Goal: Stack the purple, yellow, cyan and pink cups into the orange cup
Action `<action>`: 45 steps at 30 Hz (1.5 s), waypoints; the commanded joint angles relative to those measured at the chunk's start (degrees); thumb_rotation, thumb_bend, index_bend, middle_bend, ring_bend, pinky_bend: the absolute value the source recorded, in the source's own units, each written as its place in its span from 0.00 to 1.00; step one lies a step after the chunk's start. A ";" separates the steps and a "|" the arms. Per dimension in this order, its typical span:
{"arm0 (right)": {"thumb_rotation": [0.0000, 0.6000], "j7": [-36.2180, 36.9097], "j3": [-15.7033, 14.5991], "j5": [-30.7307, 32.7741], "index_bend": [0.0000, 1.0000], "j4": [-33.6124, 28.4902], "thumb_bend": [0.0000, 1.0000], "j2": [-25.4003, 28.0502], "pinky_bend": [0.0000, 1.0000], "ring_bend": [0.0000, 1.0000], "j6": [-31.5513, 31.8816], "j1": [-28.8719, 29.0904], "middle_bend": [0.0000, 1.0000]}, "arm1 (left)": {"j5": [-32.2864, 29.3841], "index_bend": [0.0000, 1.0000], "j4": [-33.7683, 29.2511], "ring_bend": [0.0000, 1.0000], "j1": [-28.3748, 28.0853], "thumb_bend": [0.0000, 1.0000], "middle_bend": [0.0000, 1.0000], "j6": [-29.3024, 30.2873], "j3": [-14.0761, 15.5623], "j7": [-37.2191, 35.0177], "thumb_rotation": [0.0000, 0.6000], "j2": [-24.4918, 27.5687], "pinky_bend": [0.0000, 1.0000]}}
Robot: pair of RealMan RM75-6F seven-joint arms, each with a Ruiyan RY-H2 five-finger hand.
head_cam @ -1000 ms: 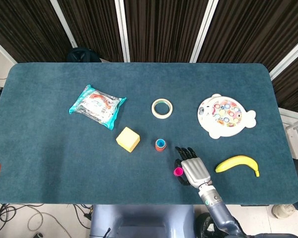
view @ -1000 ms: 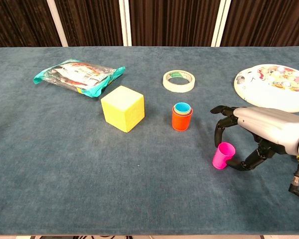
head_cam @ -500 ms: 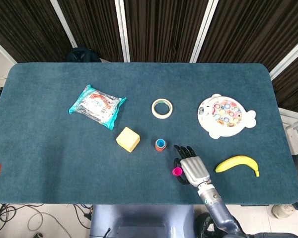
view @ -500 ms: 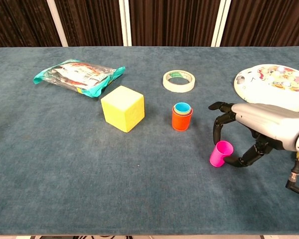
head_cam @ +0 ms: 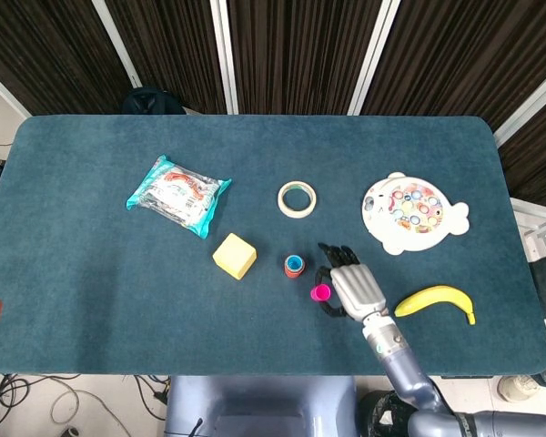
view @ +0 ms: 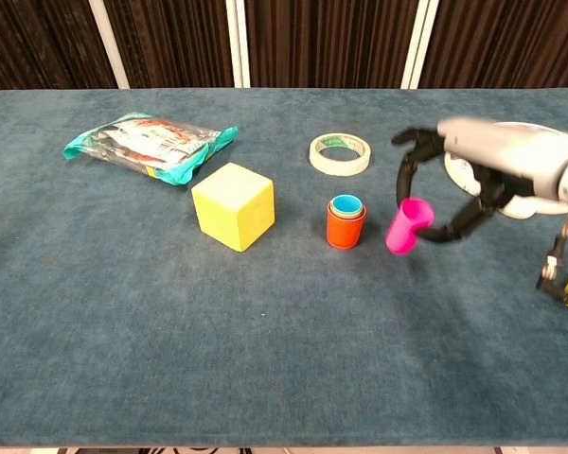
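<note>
- Right hand (view: 473,170): fingers clamped on the pink cup (view: 407,225), tilted, just right of the orange cup (view: 345,227).
- Nested cups: cyan and a thin yellow rim visible inside.
- Head view: the pink cup (head_cam: 320,292) is partly hidden.

No lettering can be read anywhere on the tabletop (head_cam: 91,300); print on the snack packet (view: 150,145) and the round fish-shaped toy board (head_cam: 413,212) appears too small and blurred to decipher.

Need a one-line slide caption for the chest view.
Right hand holds the tilted pink cup just right of the orange cup, where nested cups already sit.
</note>
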 commanded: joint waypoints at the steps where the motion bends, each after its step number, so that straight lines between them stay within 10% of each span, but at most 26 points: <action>1: 1.00 -0.33 3.76 4.63 0.51 -2.82 0.40 3.02 0.07 0.08 -2.39 2.84 0.00 | -0.04 0.04 -0.04 0.00 0.01 0.27 0.03 0.01 -0.03 -0.02 1.00 0.02 0.00; 13: 1.00 -4.02 8.99 16.90 0.51 -1.50 0.40 3.61 0.07 0.08 -4.21 10.94 0.00 | -0.14 0.04 -0.04 0.00 0.01 0.27 0.03 0.04 -0.12 -0.12 1.00 0.05 0.00; 45: 1.00 -4.22 6.20 21.88 0.51 9.61 0.40 -5.18 0.07 0.08 -2.18 17.51 0.00 | -0.36 0.04 -0.01 0.00 -0.04 0.27 0.03 -0.07 -0.23 -0.21 1.00 0.00 0.00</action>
